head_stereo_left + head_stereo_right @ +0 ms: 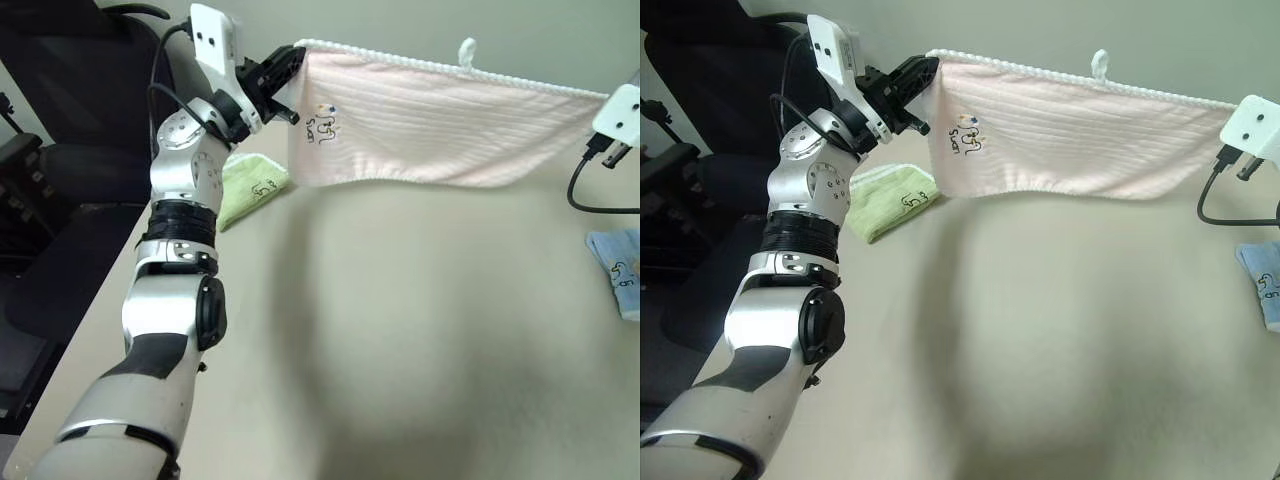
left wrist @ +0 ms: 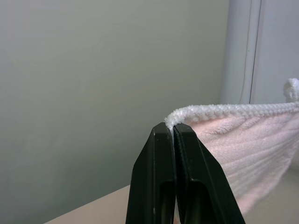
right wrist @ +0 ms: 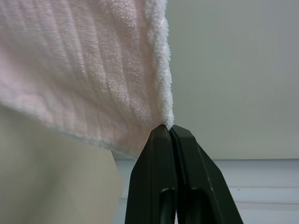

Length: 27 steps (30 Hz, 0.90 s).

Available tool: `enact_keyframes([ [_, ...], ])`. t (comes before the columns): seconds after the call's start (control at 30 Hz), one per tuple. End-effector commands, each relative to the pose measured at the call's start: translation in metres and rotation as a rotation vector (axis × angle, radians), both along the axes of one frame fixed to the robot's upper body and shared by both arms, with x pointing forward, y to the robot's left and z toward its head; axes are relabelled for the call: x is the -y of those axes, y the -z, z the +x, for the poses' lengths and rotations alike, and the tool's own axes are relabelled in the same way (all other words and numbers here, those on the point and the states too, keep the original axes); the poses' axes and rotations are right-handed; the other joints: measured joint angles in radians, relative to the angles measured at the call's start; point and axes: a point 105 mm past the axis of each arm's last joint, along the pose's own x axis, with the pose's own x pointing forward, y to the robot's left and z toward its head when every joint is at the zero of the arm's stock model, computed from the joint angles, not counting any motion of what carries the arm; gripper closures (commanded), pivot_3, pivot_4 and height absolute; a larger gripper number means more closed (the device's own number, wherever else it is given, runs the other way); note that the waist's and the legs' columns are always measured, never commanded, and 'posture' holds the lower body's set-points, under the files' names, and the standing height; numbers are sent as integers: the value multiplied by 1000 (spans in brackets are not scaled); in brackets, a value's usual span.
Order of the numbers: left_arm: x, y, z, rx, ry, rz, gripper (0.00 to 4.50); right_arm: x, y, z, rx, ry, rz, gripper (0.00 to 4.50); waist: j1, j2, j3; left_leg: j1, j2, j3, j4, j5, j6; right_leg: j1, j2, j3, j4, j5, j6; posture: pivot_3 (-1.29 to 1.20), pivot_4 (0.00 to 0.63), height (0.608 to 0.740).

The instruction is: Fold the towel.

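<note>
Towel [image 1: 440,120], pink ribbed terry w/ scalloped white edging, hangs stretched.

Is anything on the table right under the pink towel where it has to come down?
Nothing visible there. The towel hangs over bare table. The green towel lies off to the left and the blue towel to the right.

Towel [image 1: 440,125] pale pink w/ fine ribbed stripes, white scalloped edging, white loop [image 1: 466,50] & dark embroidered mark [image 1: 323,124]; light green towel [image 1: 250,186] & light blue towel [image 1: 617,262] w/ dark marks; table [image 1: 420,330] beige.
</note>
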Motion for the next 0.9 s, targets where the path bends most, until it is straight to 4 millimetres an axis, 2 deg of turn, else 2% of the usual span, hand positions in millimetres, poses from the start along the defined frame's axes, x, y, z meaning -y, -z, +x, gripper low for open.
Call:
enact_keyframes([
  [0.03, -18, 60, -72, -169, 207, 208, 4463, -3, 54, -67, -436, -111, 165, 4500, -2, 0, -4, 2, 2, 3, 3, -3, -9, 3, 2, 1, -2, -6, 1, 0, 150, 740],
  [0.07, -19, 68, -81, -199, 214, 229, 4463, -5, 59, -74, -470, -117, 181, 4500, 0, -2, -3, 1, 2, 4, 12, -12, -18, 6, 8, 2, 3, -15, 1, 0, 150, 740],
  [0.13, -19, 82, -96, -248, 226, 262, 4463, -9, 66, -85, -522, -123, 208, 4500, 2, -3, 2, -1, -2, 5, 31, -27, -18, 2, 11, 4, 22, -30, 3, 0, 150, 740],
  [0.2, -18, 90, -105, -288, 230, 276, 4463, -14, 69, -90, -558, -135, 228, 4500, 3, -2, 2, -9, 0, 2, 42, -27, -18, -5, 9, 5, 28, -28, 4, 0, 150, 740],
  [0.23, -18, 93, -108, -302, 230, 279, 4463, -17, 70, -92, -570, -142, 236, 4500, 4, -2, 2, -7, 1, 2, 43, -26, -18, -2, 9, 5, 27, -26, 3, 0, 150, 740],
  [0.27, -19, 95, -109, -315, 221, 278, 4463, -20, 71, -91, -578, -152, 240, 4500, 4, -2, 3, -2, 2, 1, 41, -26, -18, 4, 9, 5, 24, -24, 2, 0, 150, 740],
  [0.37, -19, 100, -111, -341, 206, 279, 4463, -28, 74, -88, -590, -173, 248, 4500, 4, -6, 5, 38, 1, 0, 22, -31, -7, 42, 8, 6, 10, -29, -13, 0, 150, 740],
  [0.47, -17, 101, -113, -344, 202, 283, 4463, -31, 76, -86, -596, -182, 251, 4500, 1, -8, 7, 52, 0, 0, 10, -28, -21, 50, 8, 9, 9, -31, -12, 0, 150, 740],
  [0.6, -16, 103, -112, -348, 191, 285, 4463, -42, 82, -82, -594, -209, 256, 4500, 0, -8, 6, 53, 0, -1, 9, -24, -22, 50, 10, 10, 10, -33, -10, 0, 150, 740],
  [0.7, -16, 103, -112, -348, 190, 284, 4463, -43, 83, -81, -592, -212, 256, 4500, 1, -7, 6, 52, -1, -1, 9, -19, -11, 48, 10, 10, 10, -27, -18, 0, 150, 740],
  [0.8, -16, 103, -112, -348, 190, 284, 4463, -43, 83, -81, -592, -211, 257, 4500, 3, -7, 6, 46, -1, -2, 8, -21, -12, 43, 11, 10, 11, -30, -14, 0, 150, 740],
  [0.9, -11, 104, -108, -342, 192, 292, 4500, -65, 109, -70, -606, -244, 288, 3870, 4, -10, 4, 40, 0, -3, 8, -17, -21, 39, 12, 9, 11, -29, -5, 0, 150, 740],
])
